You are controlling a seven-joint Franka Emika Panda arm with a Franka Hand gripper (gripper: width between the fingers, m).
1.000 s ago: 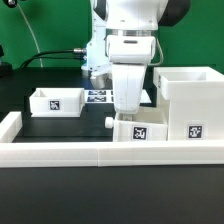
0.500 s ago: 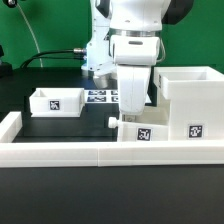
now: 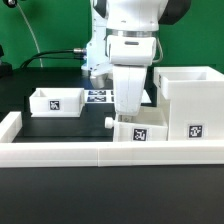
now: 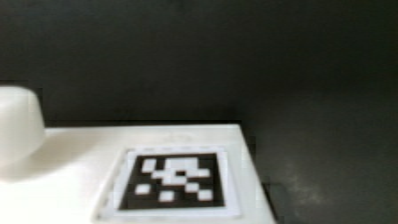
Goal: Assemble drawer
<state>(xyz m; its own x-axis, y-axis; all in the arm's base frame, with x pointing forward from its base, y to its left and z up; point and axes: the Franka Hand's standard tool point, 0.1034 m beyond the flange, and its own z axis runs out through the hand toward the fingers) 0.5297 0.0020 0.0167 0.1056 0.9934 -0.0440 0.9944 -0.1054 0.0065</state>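
Observation:
The drawer's tall boxy housing stands at the exterior view's right. One small tray sits against its left side, slightly tilted, with its knob pointing left. My gripper reaches straight down into this tray and appears shut on its wall; the fingertips are hidden inside. The wrist view shows the tray's white face with its black-and-white tag and the knob over the black table; no fingers show there. The second tray lies apart at the left.
The long low white border wall runs along the front and turns back at the left. The marker board lies flat behind the arm. Cables lie at the back left on the black table.
The tray under my gripper shifted slightly right and down half a second ago, then back left. It moves with my gripper. The housing and the left tray have not moved.

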